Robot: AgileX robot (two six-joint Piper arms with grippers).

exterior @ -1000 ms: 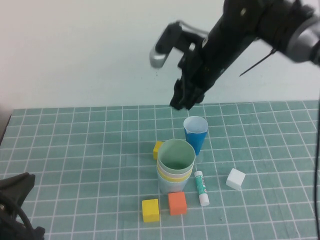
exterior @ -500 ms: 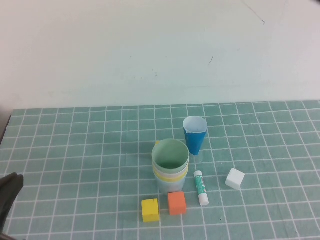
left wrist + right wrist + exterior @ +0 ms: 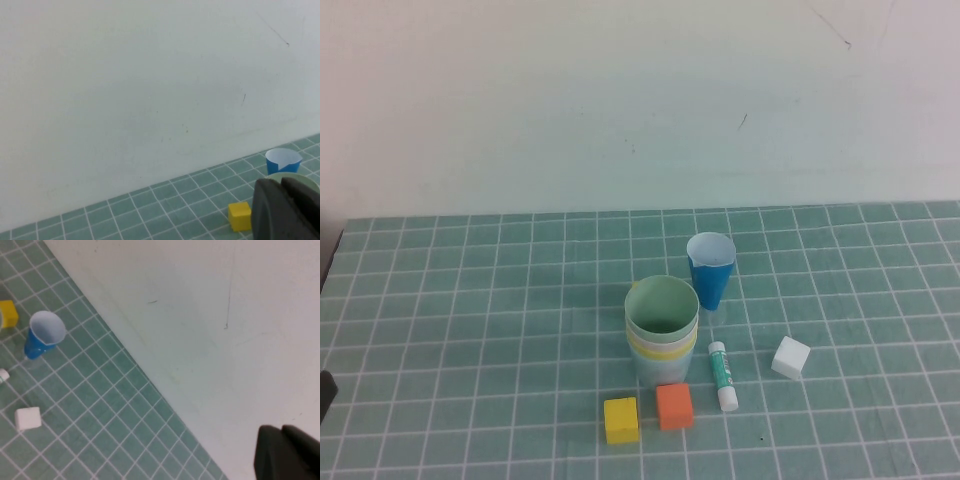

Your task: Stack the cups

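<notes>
- Overall, the work surface is a green cutting mat with a white grid [image 3: 470, 330]; behind it rises a plain off-white wall [image 3: 620, 100] bearing a few faint scuffs.
- The stack of nested plastic cups [image 3: 662, 335] stands upright near the mat's centre. The pale green cup [image 3: 662, 305] is innermost and uppermost, with a yellow rim band [image 3: 660, 350] visible beneath it.
- The blue plastic cup [image 3: 710, 268] stands apart, just behind and to the right of the stack, mouth up. Its white interior faces the camera.
- The left gripper [image 3: 287, 210] appears in the left wrist view, as dark fingers pressed together; it is closed and holds nothing. It is raised off the mat, facing the wall, with the blue cup beyond it.
- The right gripper [image 3: 287, 452] appears only in the right wrist view, as dark fingers pressed together; it is closed and empty. It is raised well above the mat, far from every object.
- The green-and-white glue stick [image 3: 722, 375] lies flat just to the right of the stack.
- The orange foam cube [image 3: 674, 406] sits touching the stack's front base.
- The yellow foam cube [image 3: 621, 420] sits just to the left of the orange cube.
- The white foam cube [image 3: 791, 357] sits to the right of the glue stick, clear of it.
- A second yellow foam cube [image 3: 240, 216] sits behind the stack.
</notes>
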